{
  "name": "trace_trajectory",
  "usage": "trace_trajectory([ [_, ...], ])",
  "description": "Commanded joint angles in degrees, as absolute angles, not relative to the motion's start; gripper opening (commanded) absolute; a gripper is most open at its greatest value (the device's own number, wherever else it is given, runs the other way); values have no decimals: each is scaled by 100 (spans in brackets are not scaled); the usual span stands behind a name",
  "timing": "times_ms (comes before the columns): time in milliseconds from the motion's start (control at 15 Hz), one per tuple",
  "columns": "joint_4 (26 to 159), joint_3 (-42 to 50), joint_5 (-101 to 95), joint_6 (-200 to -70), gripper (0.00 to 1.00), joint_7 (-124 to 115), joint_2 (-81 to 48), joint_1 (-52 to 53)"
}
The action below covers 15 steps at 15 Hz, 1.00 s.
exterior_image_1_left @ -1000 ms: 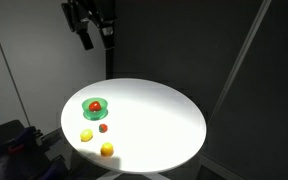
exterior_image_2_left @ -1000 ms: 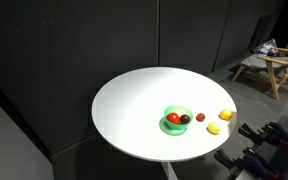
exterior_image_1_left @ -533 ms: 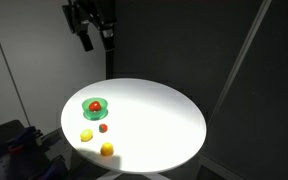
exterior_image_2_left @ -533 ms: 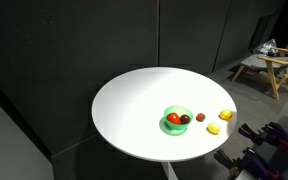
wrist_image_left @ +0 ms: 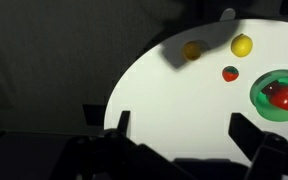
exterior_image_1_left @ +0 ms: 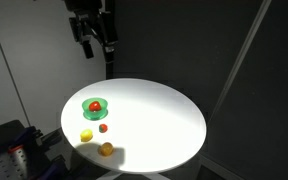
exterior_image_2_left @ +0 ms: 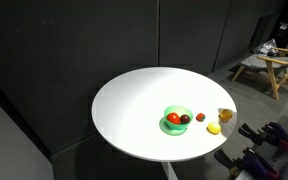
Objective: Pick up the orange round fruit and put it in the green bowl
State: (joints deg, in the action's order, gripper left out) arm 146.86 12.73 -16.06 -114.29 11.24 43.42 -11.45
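The orange round fruit lies near the edge of the round white table; it also shows in the other exterior view and, in shadow, in the wrist view. The green bowl holds a red fruit. My gripper hangs high above the table's far edge, well away from the fruit. In the wrist view its fingers are spread wide and empty.
A paler yellow fruit and a small red fruit lie between the bowl and the orange fruit. A wooden chair stands in the background. Dark equipment sits by the table.
My gripper has moved a little lower. A shadow now falls on the orange fruit.
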Motion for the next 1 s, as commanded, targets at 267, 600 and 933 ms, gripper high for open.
trace_trajectory([
  [267, 14482, 1482, -745, -11683, 100, 1122, 3461, -927],
  [600, 14517, 1409, -466, -11776, 100, 1056, 2960, -974],
  [933, 14531, 1315, -489, -11808, 100, 989, 2426, -992],
])
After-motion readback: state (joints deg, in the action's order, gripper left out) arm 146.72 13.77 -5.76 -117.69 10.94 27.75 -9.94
